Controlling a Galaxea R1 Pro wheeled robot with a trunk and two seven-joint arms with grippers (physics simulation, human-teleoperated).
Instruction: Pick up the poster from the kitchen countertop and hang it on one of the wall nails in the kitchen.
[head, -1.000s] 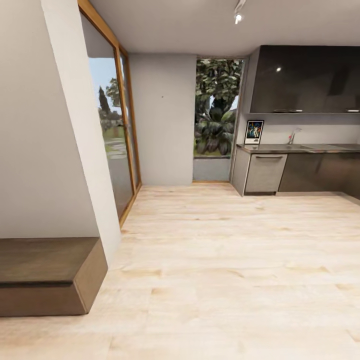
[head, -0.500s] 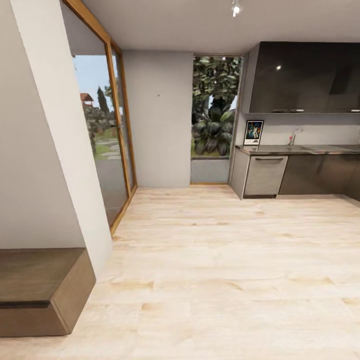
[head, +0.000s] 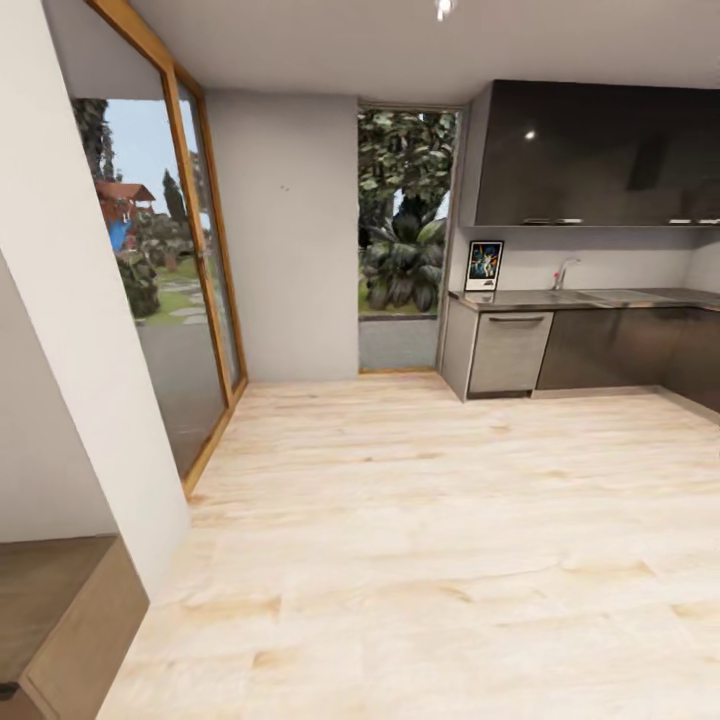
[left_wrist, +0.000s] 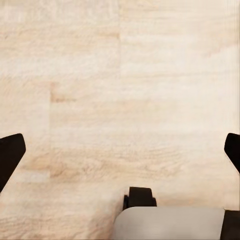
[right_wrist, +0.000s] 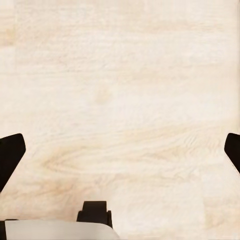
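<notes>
Across the room, the poster (head: 484, 266) stands upright on the kitchen countertop (head: 560, 297); both jaws gape wide.

one poster (head: 484, 266), one wall nail (head: 282, 188)

Pale wood plank floor (head: 420, 540) runs across the room to the far wall. Kitchen countertop (head: 560, 297), glossy grey, stands at the far right on grey and dark cabinet fronts, well apart from both claws. Poster (head: 484, 266) stands upright at the countertop's left end, against the wall. Thin tap (head: 562, 272) rises just right of it by the inset sink. Low brown bench (head: 60, 620) sits on the floor at the near left. In both wrist views, bare planks lie under the wide-spread dark fingertips (left_wrist: 11, 155) (right_wrist: 11, 155).
</notes>
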